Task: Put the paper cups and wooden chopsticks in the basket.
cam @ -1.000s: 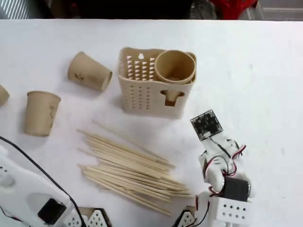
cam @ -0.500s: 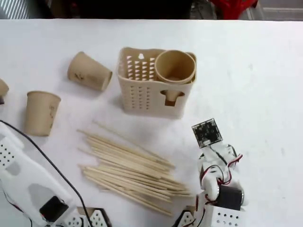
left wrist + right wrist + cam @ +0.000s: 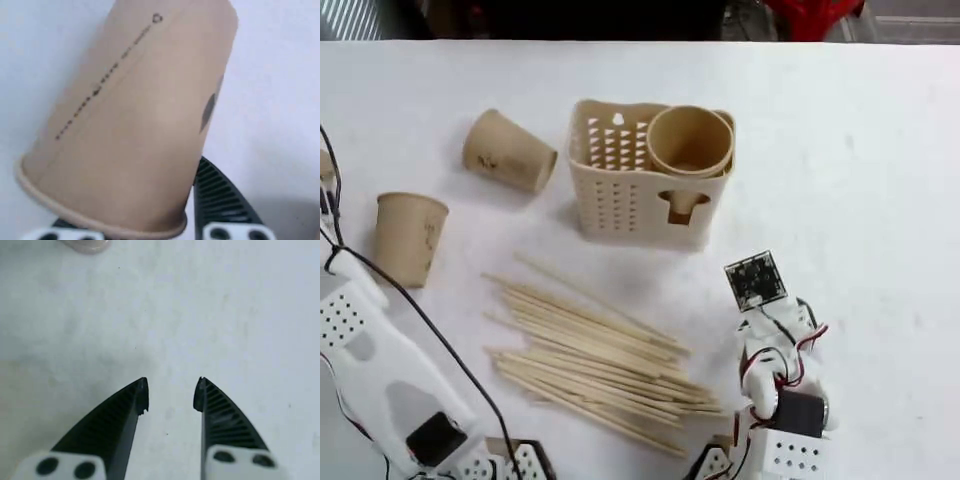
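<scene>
Right gripper [image 3: 171, 392]: mine, jaws moderately apart, nothing between, over bare table [image 3: 225, 315]. Left gripper [image 3: 125, 200]: paper cup [image 3: 135, 115] on its side right at mouth; cannot tell grip. Nested cups inside basket [image 3: 645, 200]. Beside basket, tipped cup [image 3: 508, 150]; farther out, third cup [image 3: 408, 238]. Pile of wooden chopsticks [image 3: 595, 355] on table before basket.

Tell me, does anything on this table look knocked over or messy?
Yes. One paper cup lies tipped on its side beside the basket, and the wooden chopsticks sprawl in a loose, fanned pile on the table.
</scene>
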Motion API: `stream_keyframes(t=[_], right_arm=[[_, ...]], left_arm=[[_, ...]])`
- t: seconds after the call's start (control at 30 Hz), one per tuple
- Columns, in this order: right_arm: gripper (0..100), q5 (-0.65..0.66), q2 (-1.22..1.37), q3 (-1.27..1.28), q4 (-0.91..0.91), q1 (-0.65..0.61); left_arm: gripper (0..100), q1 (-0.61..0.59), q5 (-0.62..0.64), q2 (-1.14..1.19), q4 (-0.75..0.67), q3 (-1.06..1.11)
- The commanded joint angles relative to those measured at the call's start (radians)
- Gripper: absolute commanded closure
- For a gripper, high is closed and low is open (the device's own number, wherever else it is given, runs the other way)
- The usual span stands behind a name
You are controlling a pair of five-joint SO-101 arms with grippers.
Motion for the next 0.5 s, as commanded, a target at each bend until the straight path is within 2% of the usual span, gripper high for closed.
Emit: stream_keyframes(t=[0.0, 0.1, 0.27, 0.4, 0.47], right_arm=[[84.0, -0.008, -0.005, 0.011, -0.024, 0.001], [84.0, -0.008, -0.005, 0.018, -0.033, -0.001], [84.8, -0.008, -0.005, 0.018, -0.033, -0.001], [97.1, -0.008, -0.005, 0.018, -0.036, -0.001], [97.5, -0.008, -0.005, 0.018, -0.038, -0.001]], left_arm=[[90, 0.018, 0.011, -0.001, -0.043, -0.046], [98, 0.021, 0.011, -0.027, -0.038, -0.046], [98, 0.022, 0.006, -0.097, -0.023, -0.044], [98, 0.059, -0.051, -0.186, 0.11, -0.046], [98, 0.096, -0.097, -0.257, 0.209, -0.046]])
